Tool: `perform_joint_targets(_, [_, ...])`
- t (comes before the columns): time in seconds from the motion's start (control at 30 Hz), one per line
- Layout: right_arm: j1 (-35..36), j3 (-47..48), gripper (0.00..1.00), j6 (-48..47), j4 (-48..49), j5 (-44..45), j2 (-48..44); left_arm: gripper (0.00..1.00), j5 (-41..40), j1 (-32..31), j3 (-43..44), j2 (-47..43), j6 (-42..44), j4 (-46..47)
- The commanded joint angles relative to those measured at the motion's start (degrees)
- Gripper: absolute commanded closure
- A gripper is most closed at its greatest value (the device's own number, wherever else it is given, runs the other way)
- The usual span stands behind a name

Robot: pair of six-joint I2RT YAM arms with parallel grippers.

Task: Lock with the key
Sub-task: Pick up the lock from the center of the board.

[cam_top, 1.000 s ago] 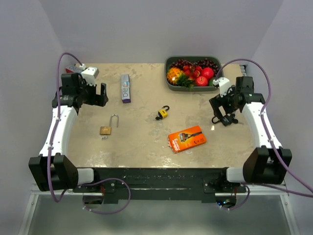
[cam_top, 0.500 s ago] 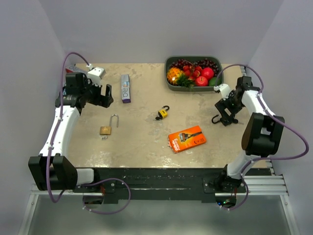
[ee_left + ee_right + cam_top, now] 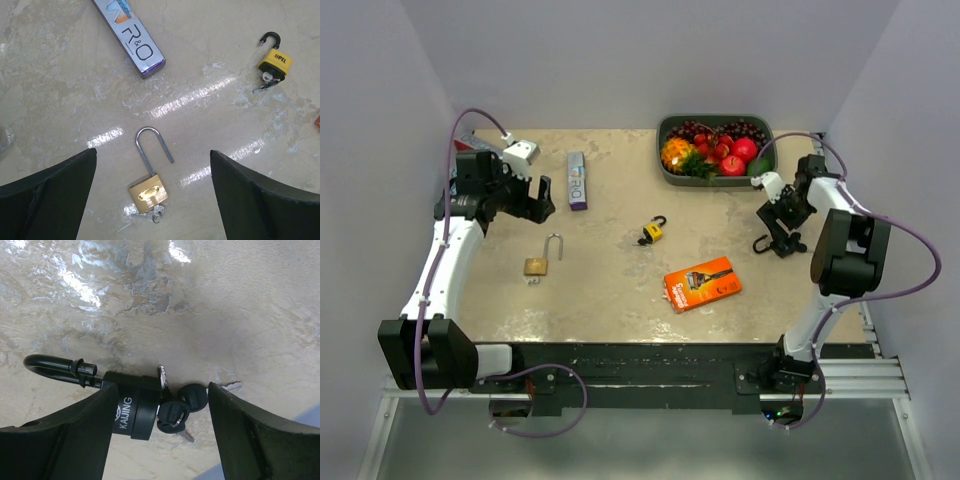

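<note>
A brass padlock (image 3: 539,264) with its shackle swung open lies on the table at the left, small keys at its base. In the left wrist view it (image 3: 147,189) shows between the fingers of my open, empty left gripper (image 3: 152,151), which hovers behind it (image 3: 533,197). A black padlock (image 3: 132,410) with an open shackle and black-headed keys (image 3: 180,412) in its end lies between the fingers of my open right gripper (image 3: 162,386), low over the table at the right (image 3: 784,226). A small yellow padlock (image 3: 652,232) with keys lies mid-table.
A dark tray (image 3: 667,170) of fruit stands at the back right. A purple-and-silver box (image 3: 577,180) lies at the back left, an orange razor pack (image 3: 702,284) front of centre. The table's right edge (image 3: 300,417) is close to the black padlock.
My right arm has folded back and turned, bringing its gripper down around the black padlock. My left gripper has shifted slightly right, still behind the brass padlock.
</note>
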Motion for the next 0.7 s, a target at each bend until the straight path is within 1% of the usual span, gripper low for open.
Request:
perform_joint_targets(0.0, [-0.2, -0.1, 0.26, -1.8, 0.1, -0.4, 0.7, 0.01, 1.6, -0.2, -0.1, -1.7, 0.7, 1.0])
perform_joint_targets(0.07, [-0.2, -1.0, 0.29, -2.3, 0.0, -0.2, 1.0, 0.01, 1.8, -0.3, -0.2, -1.7, 0.4, 1.2])
perform_joint_targets(0.13, [-0.2, -1.8, 0.29, -3.2, -0.4, -0.2, 0.9, 0.01, 1.8, -0.2, -0.4, -1.6, -0.1, 1.6])
perform_joint_targets(0.27, [-0.2, -2.6, 0.26, -3.9, -1.2, -0.1, -0.2, 0.01, 1.9, -0.5, -0.6, -1.0, -0.7, 1.8])
perform_joint_targets(0.47, [-2.7, 3.3, 0.24, -4.8, -6.9, -3.4, -2.3, 0.01, 1.3, -0.7, -0.6, -1.0, -1.4, 2.2])
perform_joint_targets(0.53, [-3.5, 6.2, 0.23, -6.8, -10.2, -4.4, -2.2, 0.01, 1.4, -0.7, -0.7, -1.0, -1.4, 2.3])
perform_joint_targets(0.67, [-4.9, 8.3, 0.23, -10.3, -13.8, -4.4, -2.2, 0.01, 2.1, -0.7, -1.0, -1.1, -1.4, 2.7])
